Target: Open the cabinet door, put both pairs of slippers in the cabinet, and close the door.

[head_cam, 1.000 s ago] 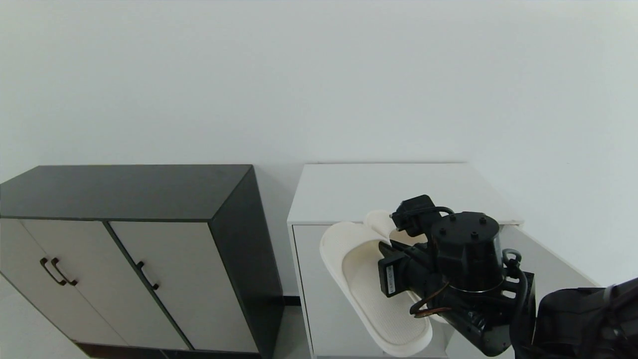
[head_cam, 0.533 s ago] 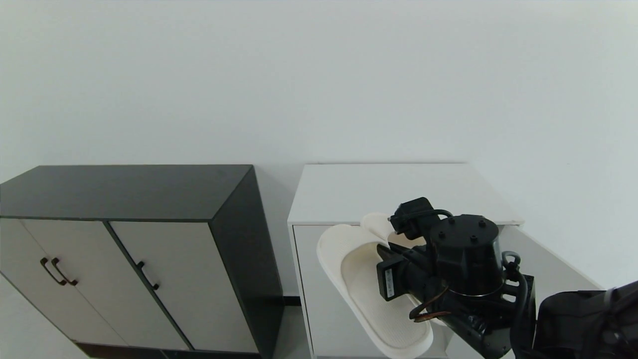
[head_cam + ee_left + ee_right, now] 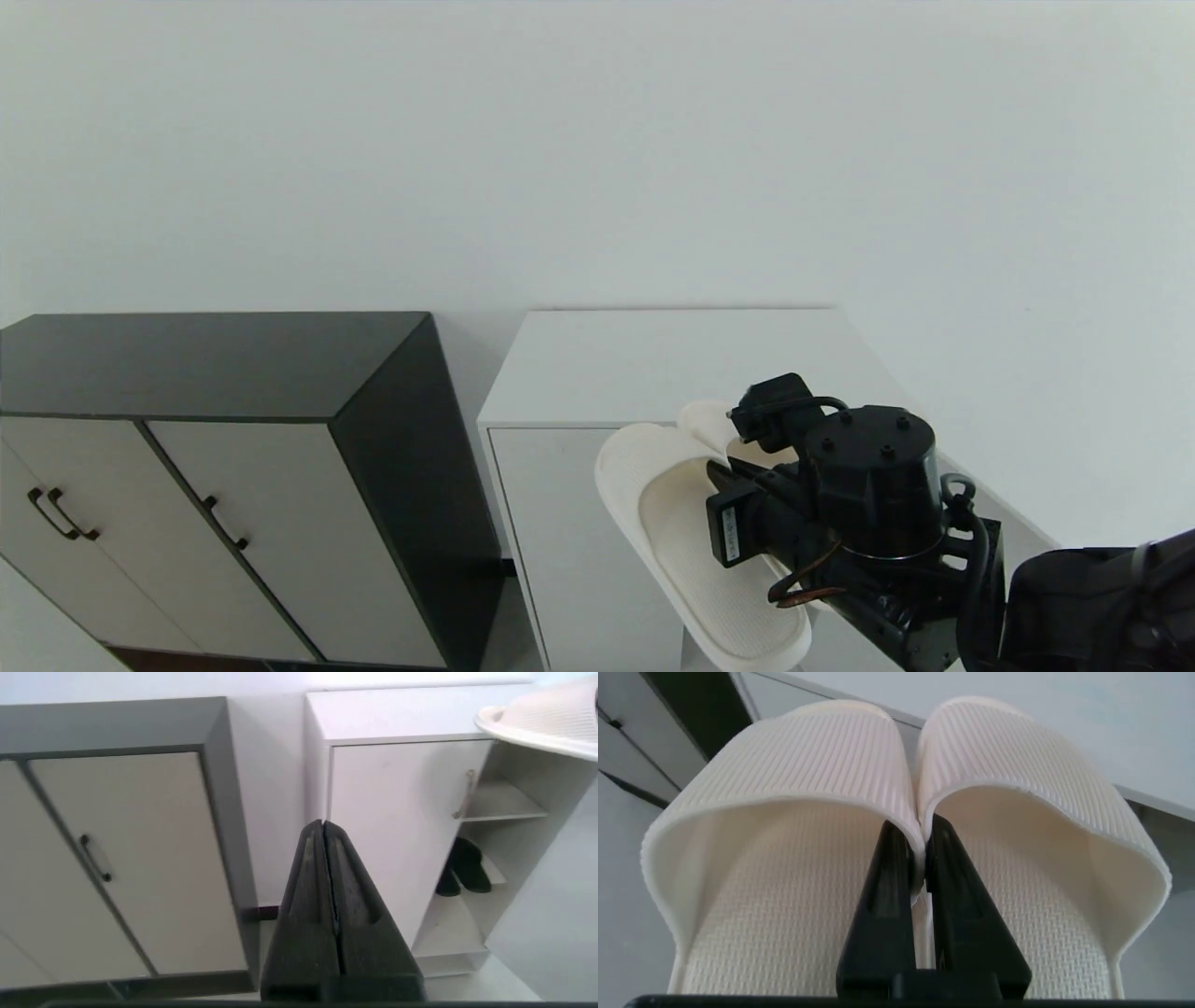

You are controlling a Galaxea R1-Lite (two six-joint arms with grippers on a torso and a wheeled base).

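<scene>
Nearest, the right end effector (image 3: 918, 847) is clamped on the cream slippers (image 3: 785, 793). It pinches their two inner side walls together, so the pair hangs as one with the toes leading away from the wrist. The grip is narrow and sits on soft ribbed foam, so I judge the pair could pivot or splay if swung fast; a slow, level carry suits it. The left end effector (image 3: 323, 833) sits lower, its fingers pressed together on nothing, facing the white cabinet (image 3: 653, 364).

Beyond, the cabinet's right half stands open. The left wrist view shows an upper shelf (image 3: 509, 803) that looks bare, and the dark slippers (image 3: 464, 866) already lie on the level below. The step in hand looks like placing the second pair.

The cream slippers are held near the cabinet's top edge, in front of the shut door panel (image 3: 397, 831). The arm therefore needs to come down and to the right, past the handle (image 3: 459, 793), before pushing in. It should aim toes-first for the bare shelf, keep the wide pair off the panel edge, set the soles flat, then part the fingers and draw straight back.

Farthest left, the black-topped cabinet (image 3: 205, 359) plays no part.
</scene>
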